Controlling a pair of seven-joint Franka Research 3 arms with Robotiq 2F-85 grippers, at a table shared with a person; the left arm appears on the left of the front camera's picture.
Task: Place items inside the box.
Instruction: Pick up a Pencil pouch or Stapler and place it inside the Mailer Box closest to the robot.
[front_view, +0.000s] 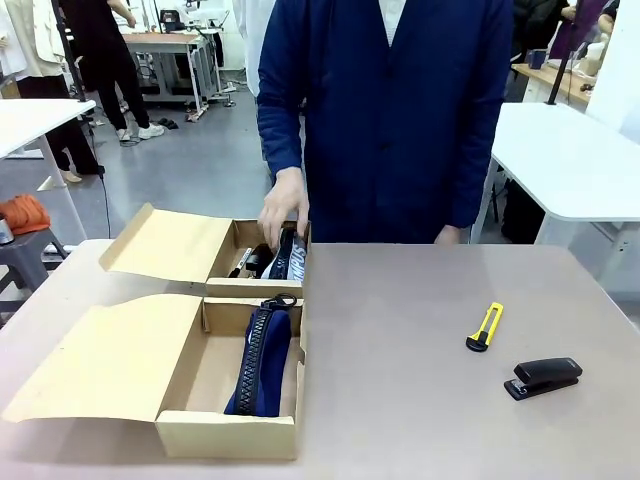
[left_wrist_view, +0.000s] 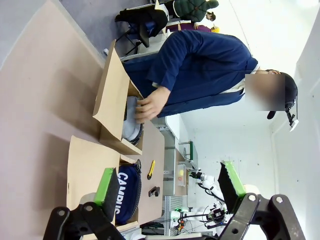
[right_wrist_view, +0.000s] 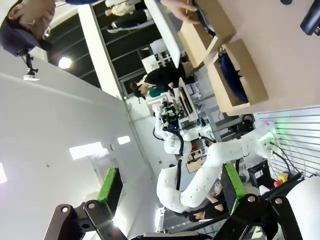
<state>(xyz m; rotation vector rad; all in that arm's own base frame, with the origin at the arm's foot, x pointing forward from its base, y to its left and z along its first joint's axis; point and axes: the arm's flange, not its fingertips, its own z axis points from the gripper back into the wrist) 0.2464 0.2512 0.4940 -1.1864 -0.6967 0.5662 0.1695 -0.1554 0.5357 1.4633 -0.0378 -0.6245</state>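
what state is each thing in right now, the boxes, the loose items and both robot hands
near box: open, flap folded out
navy pencil case: lying lengthwise inside the near box
far box: open, partly filled, person's hand on its contents
yellow utility knife: loose on the table, outside both boxes
black stapler: shut, on the table, outside both boxes
left hand: open, holding nothing
right hand: open, holding nothing

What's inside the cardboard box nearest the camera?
A navy zip pencil case lies lengthwise along the right side of the near box; bare cardboard floor shows beside it. Anything under the case is hidden.
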